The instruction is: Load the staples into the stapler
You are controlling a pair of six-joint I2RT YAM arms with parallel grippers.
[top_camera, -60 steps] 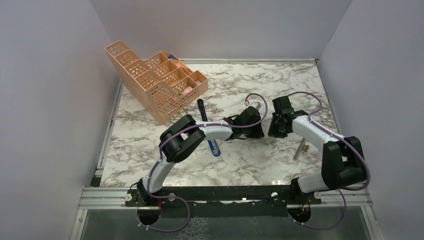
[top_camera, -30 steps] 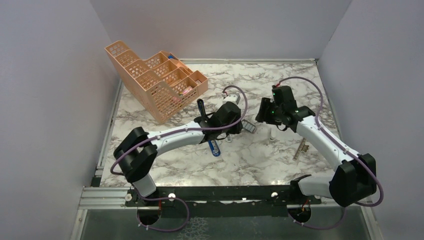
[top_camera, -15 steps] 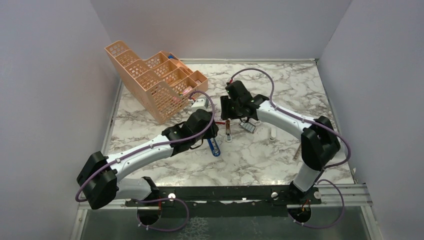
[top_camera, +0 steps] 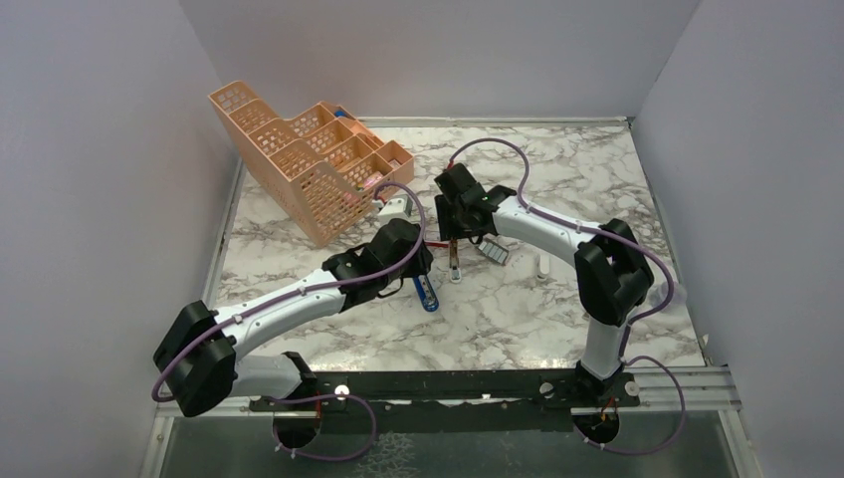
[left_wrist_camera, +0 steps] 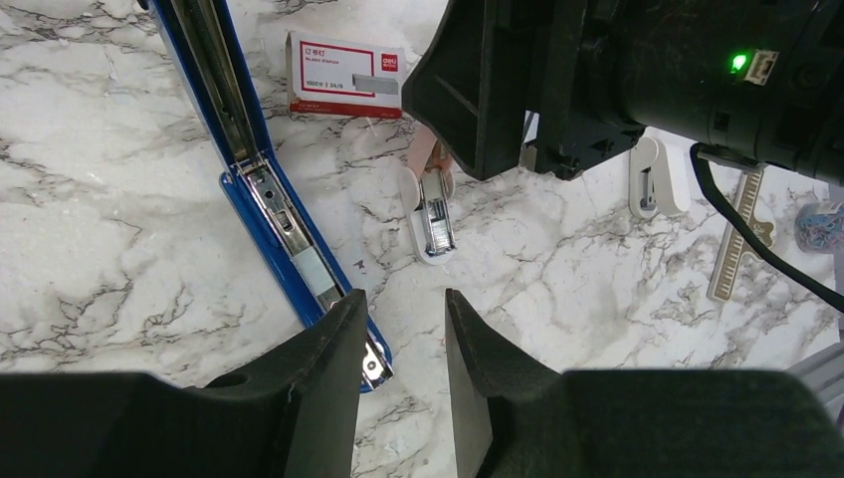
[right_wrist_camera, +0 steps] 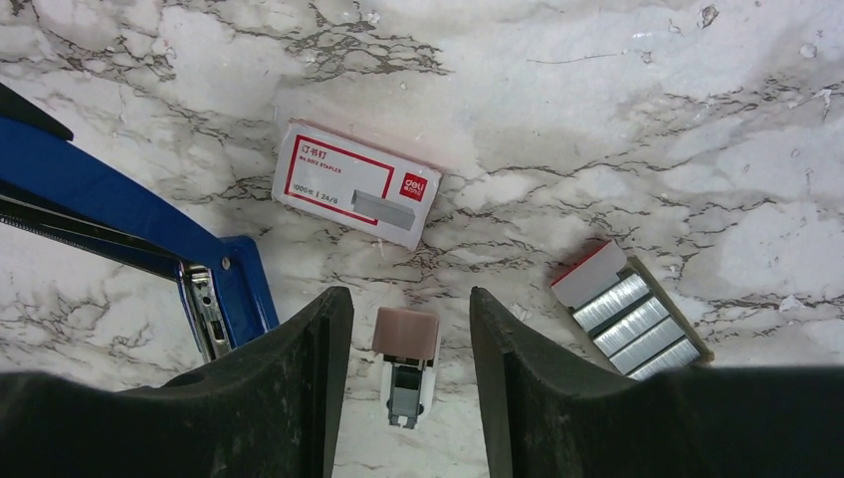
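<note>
Marble-pattern tabletop (top_camera: 597, 169). Left gripper (left_wrist_camera: 401, 309) is raised over it, jaws partly apart, nothing held. Slim blue stapler with blue base and silver metal channel (left_wrist_camera: 261, 179) lies flipped open, channel exposed, near tip just beside one left finger. Beyond it is a small pink-and-white stapler (right_wrist_camera: 405, 337). Right gripper (right_wrist_camera: 406, 299) is directly above that small stapler, jaws apart, empty. Silvery-grey ribbed staples (right_wrist_camera: 637, 324) sit in a small open tray (right_wrist_camera: 587, 274) to one side of the small stapler, well apart from the blue stapler. Red-and-white cardboard box (right_wrist_camera: 356, 184) is further back. Peach plastic mesh organiser (top_camera: 309, 164) is at far left.
</note>
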